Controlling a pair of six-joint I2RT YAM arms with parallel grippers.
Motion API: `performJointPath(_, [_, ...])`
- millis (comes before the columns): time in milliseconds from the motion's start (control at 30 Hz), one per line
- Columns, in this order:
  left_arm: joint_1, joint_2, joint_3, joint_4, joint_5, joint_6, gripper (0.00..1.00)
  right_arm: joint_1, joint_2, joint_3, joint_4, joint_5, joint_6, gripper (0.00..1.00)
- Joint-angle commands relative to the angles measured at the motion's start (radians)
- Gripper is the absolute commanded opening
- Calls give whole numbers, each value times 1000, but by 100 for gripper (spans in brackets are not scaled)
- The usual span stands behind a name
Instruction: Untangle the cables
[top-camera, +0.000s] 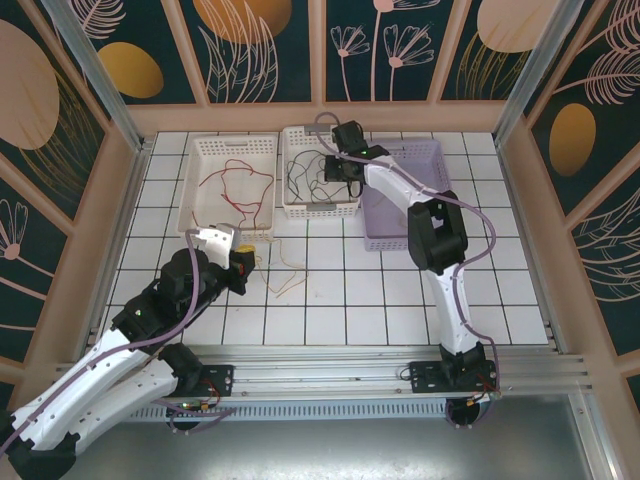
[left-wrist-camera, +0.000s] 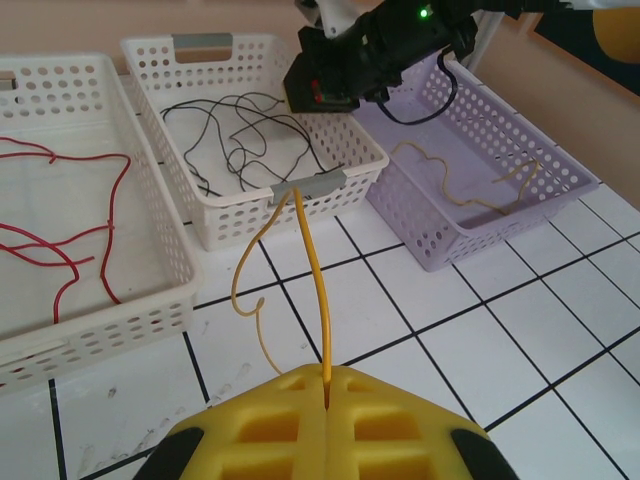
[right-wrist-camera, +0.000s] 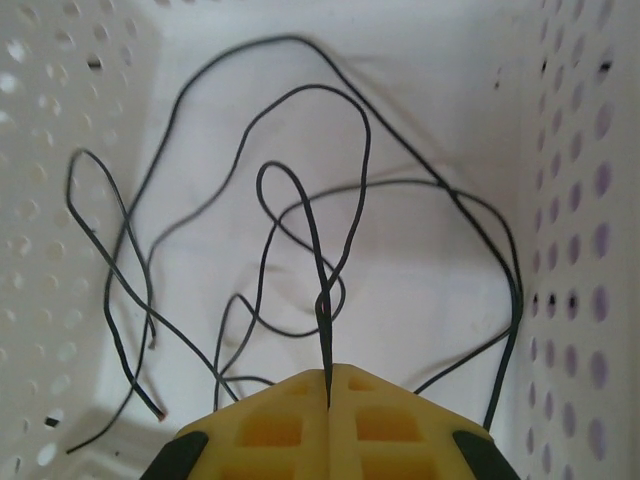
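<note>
The yellow-plastic left hand (left-wrist-camera: 328, 380), pinched shut on a thin glossy yellow wire (left-wrist-camera: 318, 270), holds it over the white tiled tabletop (left-wrist-camera: 450, 350); the wire arcs toward the perforated white plastic basket (left-wrist-camera: 250, 212). The right hand (right-wrist-camera: 329, 378) pinches a looping hair-thin black wire (right-wrist-camera: 310, 215) inside that basket. Each would do best to lift slowly, letting loops slide free rather than tighten.

Right claw (top-camera: 335, 178) over middle basket's (top-camera: 292, 205) black cables (top-camera: 300, 170), left claw (top-camera: 243, 256) apparently holding yellow cable (top-camera: 283, 280)
</note>
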Motion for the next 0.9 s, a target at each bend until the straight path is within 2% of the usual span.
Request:
performJointPath(0, [4,2,-6,18,5,18,0,25,18,6,-28,18,1,0])
performJointPath(233, [4,11,-5,17,5,20,0,27,35,66,-116,38,1,0])
performJointPath(533, [5,18,-5,17,7,22,0,30,-43,75,-137,29,-5,33])
performJointPath(867, [4,28,-4,17,8,24,0,48,-208,43,-119,26,-24,51])
